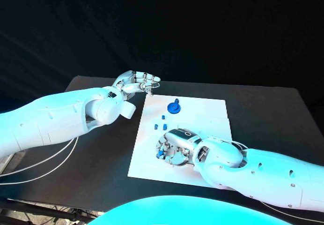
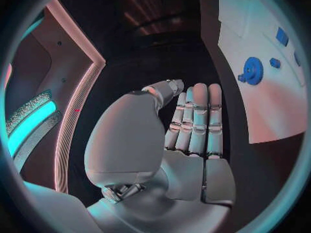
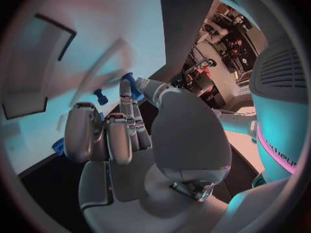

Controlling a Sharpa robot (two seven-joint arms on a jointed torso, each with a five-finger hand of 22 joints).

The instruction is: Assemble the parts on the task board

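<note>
The white task board (image 1: 202,110) lies in the middle of the black table. A blue gear (image 1: 174,108) stands on its far left part, also visible in the left wrist view as the blue gear (image 2: 251,70). Small blue parts (image 1: 160,126) sit just nearer than the gear. My right hand (image 1: 177,146) hangs fingers-down over the board's near left area and pinches a small blue part (image 3: 132,84) between thumb and a finger. Another blue peg (image 3: 100,96) stands close beside those fingertips. My left hand (image 1: 138,83) is raised off the board's far left corner, fingers straight and together, holding nothing.
Bare black table (image 1: 270,108) lies to the right of the board and in a strip to its left. My left forearm (image 1: 61,117) lies over the table's left side. Cables (image 1: 40,161) hang off the left edge.
</note>
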